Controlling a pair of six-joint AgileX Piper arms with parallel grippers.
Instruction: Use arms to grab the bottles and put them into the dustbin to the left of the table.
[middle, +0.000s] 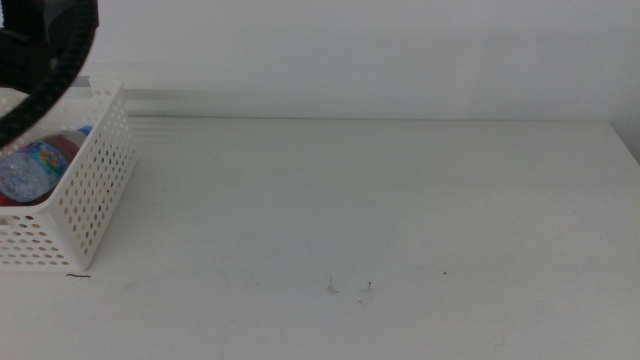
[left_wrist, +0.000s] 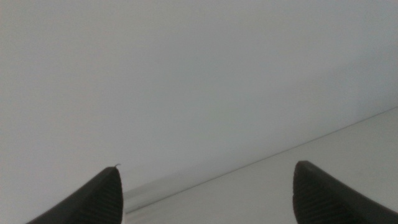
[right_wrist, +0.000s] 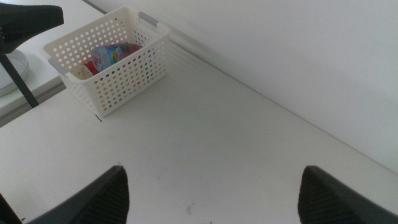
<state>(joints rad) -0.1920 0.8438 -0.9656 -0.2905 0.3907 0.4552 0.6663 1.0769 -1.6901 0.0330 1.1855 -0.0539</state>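
Bottles (middle: 35, 168) lie inside the dustbin (middle: 95, 195) at the far left of the table (middle: 380, 220) in the middle view; a blue-and-pink label shows through the open top, its writing too blurred to read, with red beneath it. A dark part of the left arm (middle: 45, 60) hangs over the dustbin. A few dark specks (middle: 350, 288) mark the table near its front edge.

From the left wrist, the left gripper (left_wrist: 208, 190) holds its jaws wide apart with nothing between them, facing a plain wall and a strip of table.

From the right wrist, the right gripper (right_wrist: 211, 193) is likewise spread wide and empty, looking across bare table at the dustbin (right_wrist: 118, 78) well away, its colourful contents (right_wrist: 112, 55) visible inside.
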